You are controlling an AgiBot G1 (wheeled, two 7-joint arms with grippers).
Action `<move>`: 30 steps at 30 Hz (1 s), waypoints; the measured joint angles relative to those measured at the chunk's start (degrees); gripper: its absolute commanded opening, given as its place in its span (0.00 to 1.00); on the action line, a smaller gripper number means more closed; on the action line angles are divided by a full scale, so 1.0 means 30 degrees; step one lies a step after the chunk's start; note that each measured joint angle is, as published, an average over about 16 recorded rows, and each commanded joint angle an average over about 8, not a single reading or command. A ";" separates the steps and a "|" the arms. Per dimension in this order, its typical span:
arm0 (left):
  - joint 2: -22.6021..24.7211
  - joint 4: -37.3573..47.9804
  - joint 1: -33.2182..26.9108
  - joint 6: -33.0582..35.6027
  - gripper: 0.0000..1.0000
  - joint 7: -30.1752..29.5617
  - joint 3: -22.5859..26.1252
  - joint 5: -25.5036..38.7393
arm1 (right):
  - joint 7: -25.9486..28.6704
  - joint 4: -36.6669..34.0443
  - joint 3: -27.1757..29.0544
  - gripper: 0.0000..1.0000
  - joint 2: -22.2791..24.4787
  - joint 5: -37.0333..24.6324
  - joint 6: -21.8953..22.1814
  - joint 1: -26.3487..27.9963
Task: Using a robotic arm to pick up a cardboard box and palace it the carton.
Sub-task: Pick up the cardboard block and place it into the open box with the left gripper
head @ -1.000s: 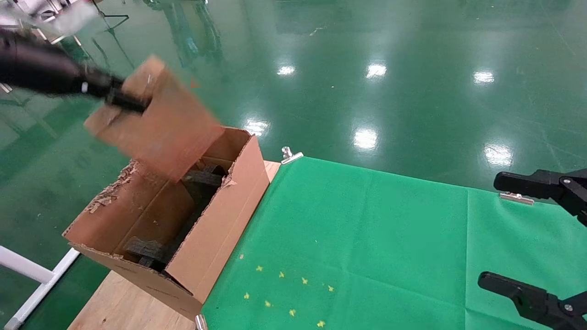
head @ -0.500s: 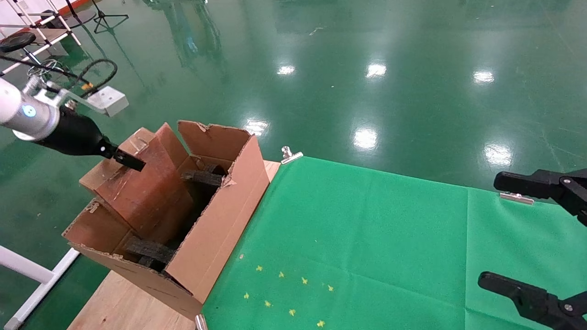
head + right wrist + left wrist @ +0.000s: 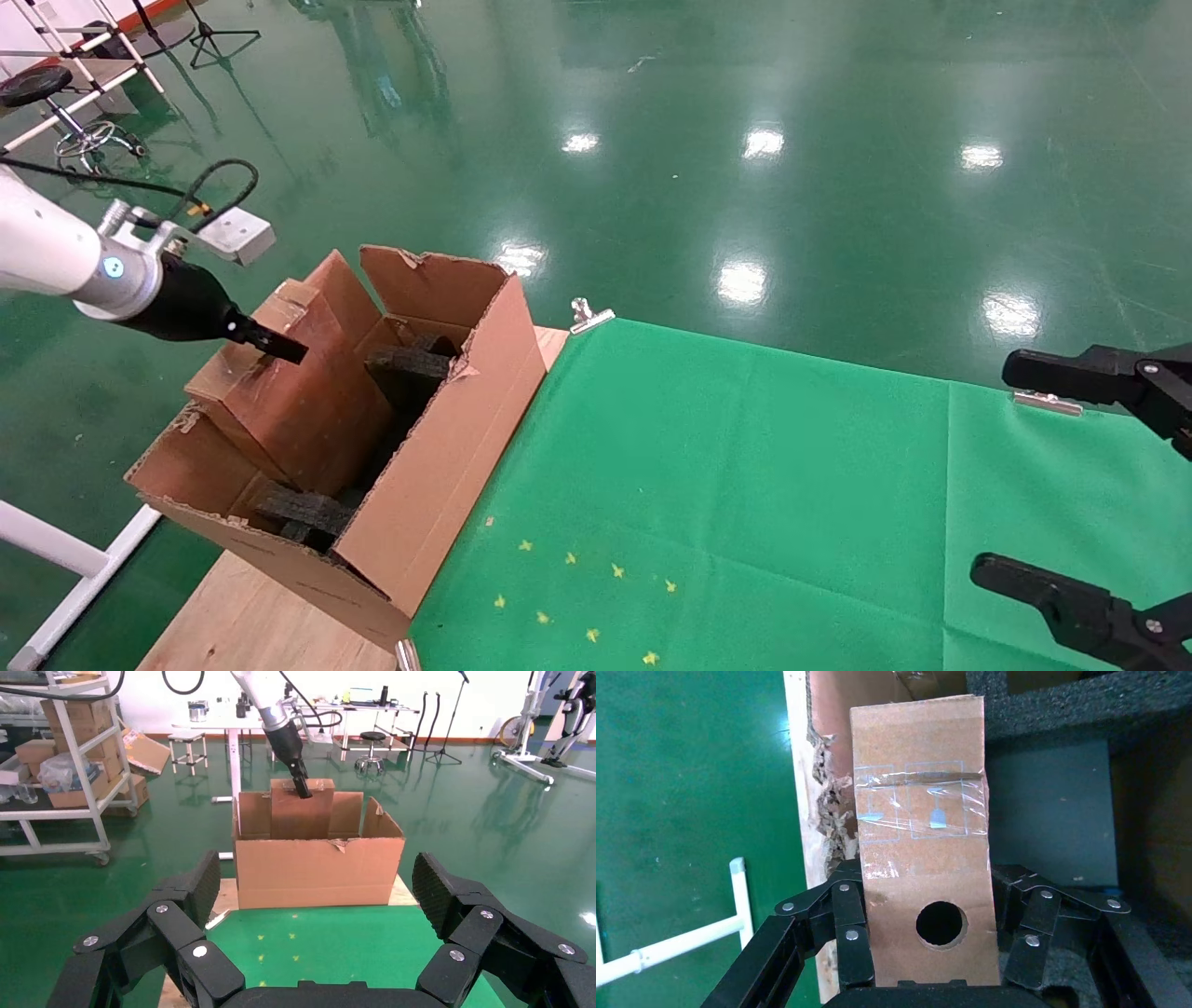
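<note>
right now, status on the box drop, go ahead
Left pincer shut on box, box partly down inside carton. Right pincer open, parked over green cloth. Black foam in carton beside box.

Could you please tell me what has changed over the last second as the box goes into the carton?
The left claw, still shut on the cardboard box, has swung it down from above the carton and lowered it between the walls, its upper part still showing. The carton, green cloth and open right claw stayed put.
</note>
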 measured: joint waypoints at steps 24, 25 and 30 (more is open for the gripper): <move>0.0506 0.0503 0.3475 -0.3868 0.00 0.0104 -0.0535 -0.0770 | -0.0001 0.0000 -0.0002 1.00 0.0001 0.0001 0.0001 0.0000; 0.0513 0.0512 0.3558 -0.3860 0.00 0.0102 -0.0562 -0.0808 | -0.0001 0.0000 -0.0002 1.00 0.0001 0.0001 0.0001 0.0000; 0.0550 0.0549 0.4006 -0.3850 0.00 0.0096 -0.0689 -0.0989 | -0.0001 0.0000 -0.0002 1.00 0.0001 0.0001 0.0001 0.0000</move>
